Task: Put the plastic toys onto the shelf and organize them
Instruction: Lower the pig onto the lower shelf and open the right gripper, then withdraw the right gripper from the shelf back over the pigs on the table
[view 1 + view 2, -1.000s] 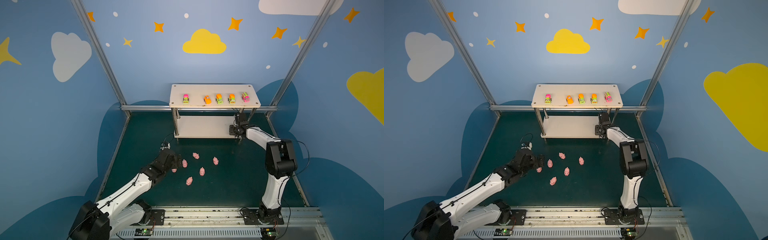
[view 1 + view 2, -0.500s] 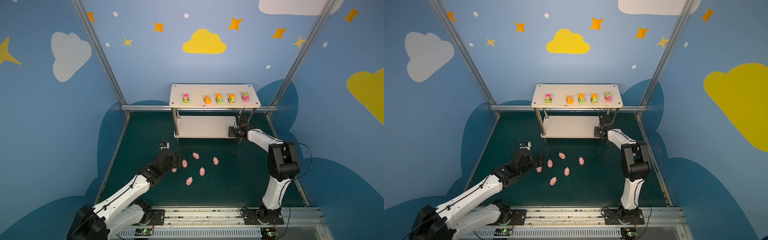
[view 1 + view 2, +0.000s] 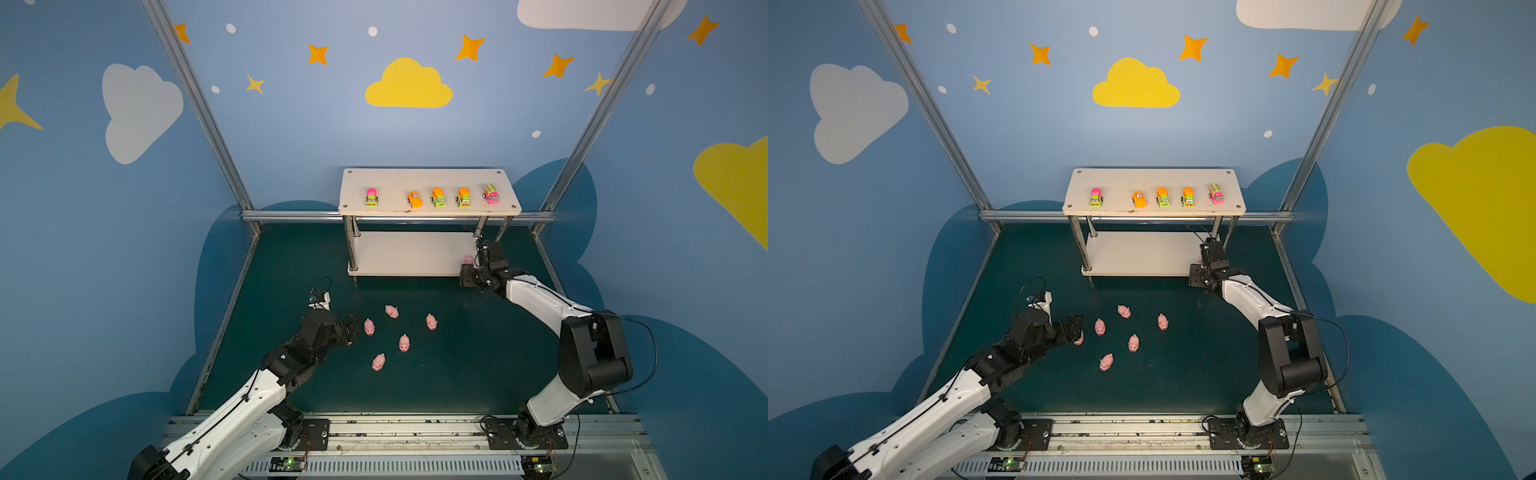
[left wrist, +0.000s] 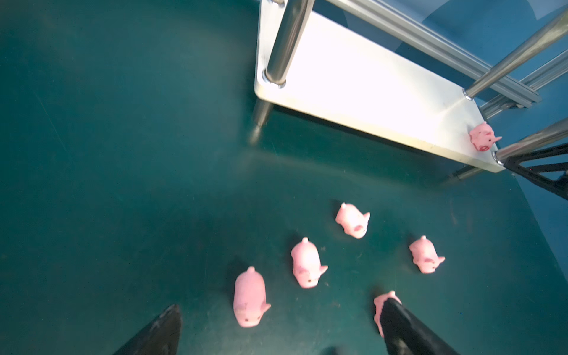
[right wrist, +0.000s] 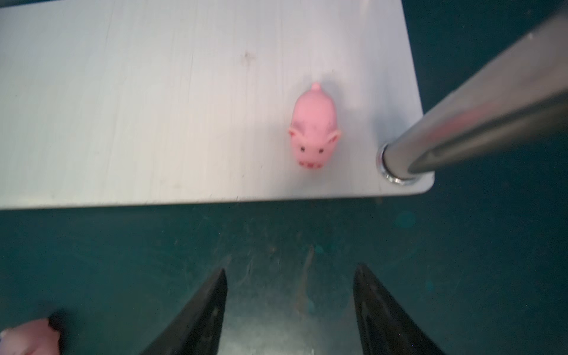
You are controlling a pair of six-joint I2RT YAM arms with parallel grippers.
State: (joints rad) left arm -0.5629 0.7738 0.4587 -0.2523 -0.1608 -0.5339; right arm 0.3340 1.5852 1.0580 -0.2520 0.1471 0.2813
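While both tools are held open, nothing is gripped by either. The right tool (image 5: 291, 269) is seen with its fingers spread over the green surface (image 5: 461, 261), just in front of the lower board (image 5: 153, 107) of the shelf (image 3: 428, 183). 1 pig (image 5: 313, 129) is stood upright on that board, near the front edge and just beside the chrome leg (image 5: 461, 116) at the corner. Its snout is turned toward the tool, and a clear gap is left between it and the fingertips. In a top view the same pig (image 3: 468, 259) is found at the board's right end, just beside the tool.

The left tool (image 4: 282, 302) is held low over the surface, well in front of the shelf. A near pig (image 4: 249, 298) is found lying between its widely spread fingers and is touched by neither; in a top view it (image 3: 1079, 338) is partly hidden by the tool. 5 loose pigs (image 3: 369, 326) (image 3: 391, 311) (image 3: 431, 321) (image 3: 404, 343) (image 3: 378, 362) are scattered on the surface just to the right of this tool.

5 cars (image 3: 372, 197) (image 3: 414, 199) (image 3: 438, 197) (image 3: 463, 196) (image 3: 491, 194) are lined in 1 row on the top board, 4 set close together and 1 apart at the left.
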